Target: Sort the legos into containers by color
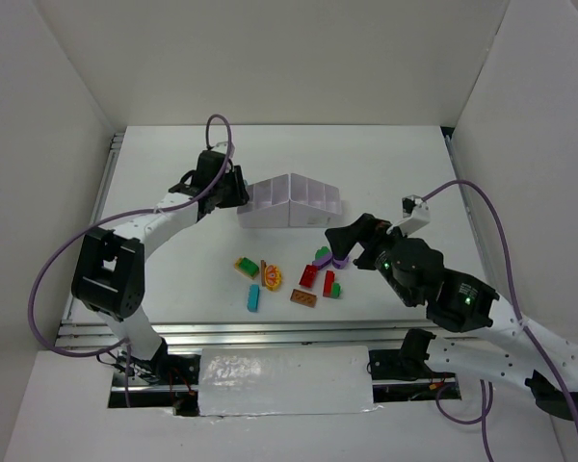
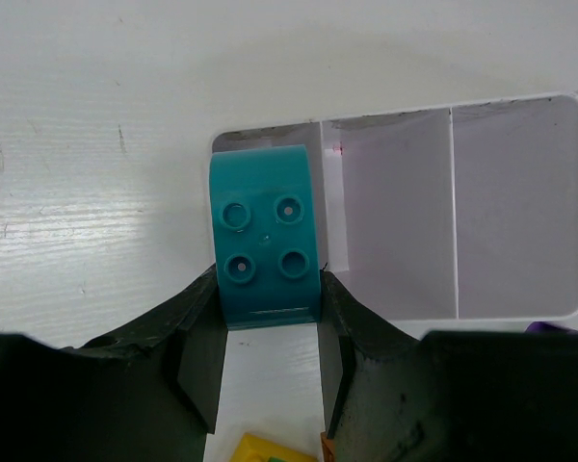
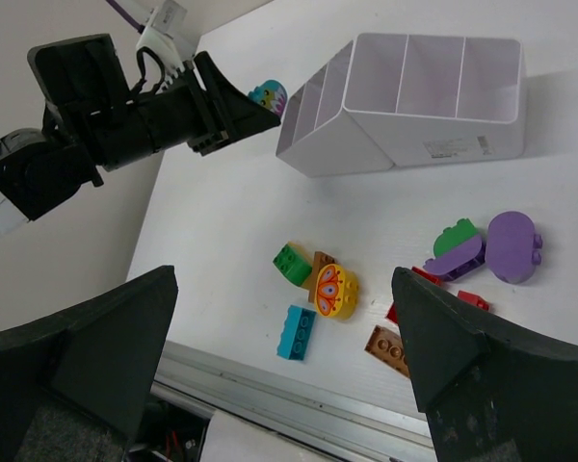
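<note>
My left gripper [image 1: 239, 192] [image 2: 270, 287] is shut on a teal four-stud brick [image 2: 268, 241], held over the left end compartment of the white organizer tray [image 1: 294, 204] [image 2: 451, 192]. The brick also shows in the right wrist view [image 3: 267, 95] by the tray [image 3: 433, 135]. My right gripper [image 1: 345, 247] [image 3: 284, 277] is open and empty, above the loose bricks. On the table lie a purple brick [image 3: 513, 245], a green-on-purple pair [image 3: 458, 239], red bricks [image 1: 309, 276], a brown brick [image 3: 390, 348], a yellow butterfly brick [image 3: 336, 291], a green brick [image 3: 292, 263] and a light blue brick [image 3: 296, 332].
White walls close in the table on the left, back and right. A metal rail [image 1: 270, 332] runs along the near edge. The right arm's cable [image 1: 482, 207] loops over the right side of the table.
</note>
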Controlling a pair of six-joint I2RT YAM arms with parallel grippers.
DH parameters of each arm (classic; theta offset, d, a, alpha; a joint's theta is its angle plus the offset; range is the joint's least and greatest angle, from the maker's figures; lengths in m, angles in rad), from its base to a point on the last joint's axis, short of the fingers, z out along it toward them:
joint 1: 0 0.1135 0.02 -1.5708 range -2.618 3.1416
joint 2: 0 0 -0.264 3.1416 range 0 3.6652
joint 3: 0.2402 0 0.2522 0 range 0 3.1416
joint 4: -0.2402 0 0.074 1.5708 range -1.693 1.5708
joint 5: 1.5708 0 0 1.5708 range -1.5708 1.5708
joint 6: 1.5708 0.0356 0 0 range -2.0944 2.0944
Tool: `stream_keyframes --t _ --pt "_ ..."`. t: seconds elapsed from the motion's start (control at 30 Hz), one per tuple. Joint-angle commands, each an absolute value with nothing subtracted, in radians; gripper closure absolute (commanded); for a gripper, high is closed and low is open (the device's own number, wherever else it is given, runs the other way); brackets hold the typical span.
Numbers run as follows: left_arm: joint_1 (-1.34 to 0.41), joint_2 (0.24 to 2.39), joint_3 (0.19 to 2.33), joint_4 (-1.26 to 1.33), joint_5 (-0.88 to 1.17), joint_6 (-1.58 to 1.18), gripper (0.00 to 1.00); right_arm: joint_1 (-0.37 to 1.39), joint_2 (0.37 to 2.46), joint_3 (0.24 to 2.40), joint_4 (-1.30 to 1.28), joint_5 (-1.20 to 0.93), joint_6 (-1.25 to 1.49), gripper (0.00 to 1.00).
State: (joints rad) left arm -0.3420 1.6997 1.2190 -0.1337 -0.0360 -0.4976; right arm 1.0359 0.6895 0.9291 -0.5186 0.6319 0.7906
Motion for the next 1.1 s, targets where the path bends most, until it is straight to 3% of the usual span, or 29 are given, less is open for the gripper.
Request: stream_keyframes --t 0.0,0.63,1.0,1.03,1.07 --pt "-0.334 1.706 1.218 -0.084 -0.009 -0.486 0.77 1.032 0.692 0.933 -0.511 0.634 0.776 0.0" --pt "-0.327 1.729 1.216 -0.092 0.005 -0.515 0.42 1.032 0.695 0.94 -0.517 0.64 0.767 0.0" --pt "-0.327 1.654 1.189 -0.094 0.005 -0.528 0.35 1.032 0.715 0.948 -0.503 0.623 0.756 0.0" --pt "-0.327 1.634 1.184 -0.104 0.005 -0.532 0.28 1.034 0.716 0.946 -0.503 0.623 0.756 0.0" --pt "-0.327 1.587 1.172 -0.107 -0.001 -0.538 0.13 1.032 0.721 0.946 -0.503 0.623 0.756 0.0"
